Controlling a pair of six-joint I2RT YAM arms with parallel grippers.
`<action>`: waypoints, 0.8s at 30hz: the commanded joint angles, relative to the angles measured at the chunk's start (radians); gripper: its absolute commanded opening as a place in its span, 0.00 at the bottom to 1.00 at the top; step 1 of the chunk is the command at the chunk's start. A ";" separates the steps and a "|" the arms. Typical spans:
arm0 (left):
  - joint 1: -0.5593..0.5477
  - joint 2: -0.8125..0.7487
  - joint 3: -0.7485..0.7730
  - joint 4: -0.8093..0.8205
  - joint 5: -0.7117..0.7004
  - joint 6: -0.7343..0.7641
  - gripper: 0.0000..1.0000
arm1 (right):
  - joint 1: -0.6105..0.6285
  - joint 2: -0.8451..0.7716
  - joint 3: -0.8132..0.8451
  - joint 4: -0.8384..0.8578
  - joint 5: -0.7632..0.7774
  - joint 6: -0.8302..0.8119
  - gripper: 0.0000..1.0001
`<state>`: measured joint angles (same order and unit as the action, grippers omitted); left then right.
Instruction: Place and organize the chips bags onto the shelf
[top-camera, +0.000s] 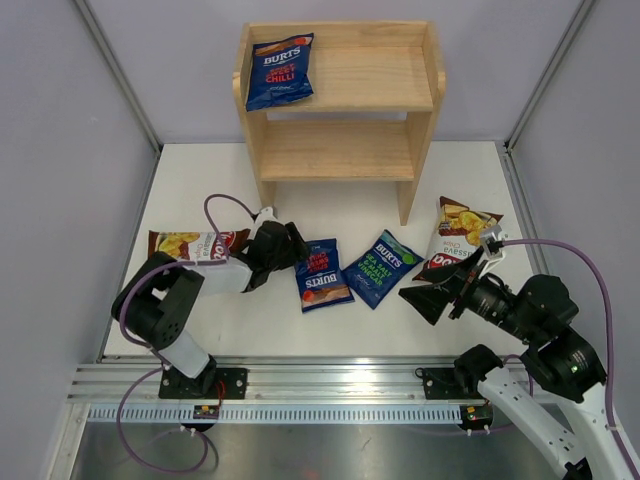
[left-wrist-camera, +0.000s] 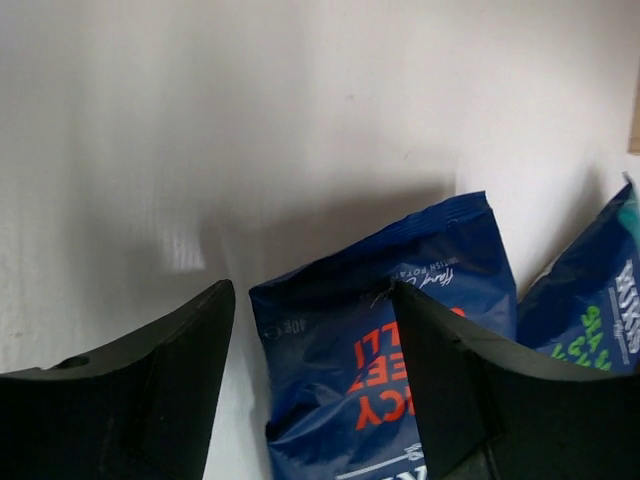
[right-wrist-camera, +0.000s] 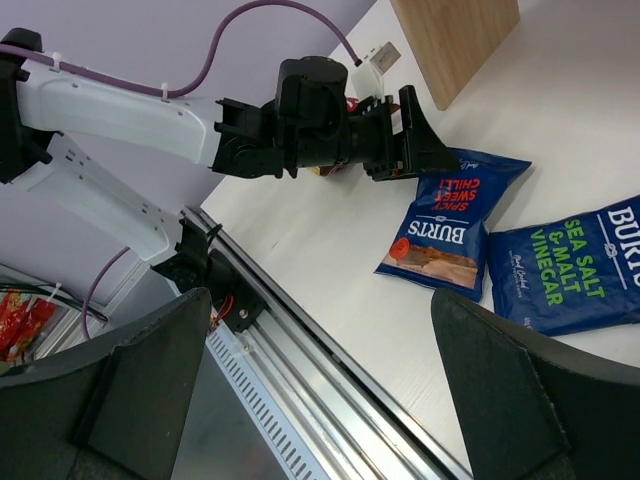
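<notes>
The wooden shelf (top-camera: 340, 150) stands at the back. One red-lettered BURTS bag (top-camera: 280, 70) lies on its top tier at the left. On the table lie a second red-lettered BURTS bag (top-camera: 323, 275), a green-lettered BURTS bag (top-camera: 383, 268), a Chuba bag (top-camera: 460, 240) at the right and a Chuba bag (top-camera: 190, 244) at the left, partly behind the left arm. My left gripper (top-camera: 298, 250) is open at the red bag's upper left corner; in the left wrist view (left-wrist-camera: 312, 290) the bag (left-wrist-camera: 350, 370) lies between the fingers. My right gripper (top-camera: 425, 295) is open and empty, high above the table.
The right wrist view shows the red-lettered bag (right-wrist-camera: 450, 220), the green-lettered bag (right-wrist-camera: 570, 270), the left arm (right-wrist-camera: 300, 125) and a shelf leg (right-wrist-camera: 455, 40). A metal rail (top-camera: 330, 385) runs along the table's near edge. Grey walls enclose both sides.
</notes>
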<state>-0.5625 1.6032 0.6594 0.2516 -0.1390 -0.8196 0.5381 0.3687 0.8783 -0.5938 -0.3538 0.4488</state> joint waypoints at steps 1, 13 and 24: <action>0.006 0.038 -0.018 0.132 0.026 -0.030 0.66 | 0.005 -0.002 -0.005 0.052 -0.031 0.011 1.00; 0.004 -0.132 -0.167 0.272 -0.022 -0.044 0.15 | 0.005 0.004 -0.065 0.106 -0.030 0.031 1.00; -0.057 -0.687 -0.092 -0.161 -0.125 -0.046 0.00 | 0.005 0.194 -0.251 0.423 -0.146 0.178 0.98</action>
<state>-0.6113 1.0122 0.5068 0.2050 -0.2100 -0.8654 0.5377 0.5095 0.6621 -0.3519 -0.4335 0.5583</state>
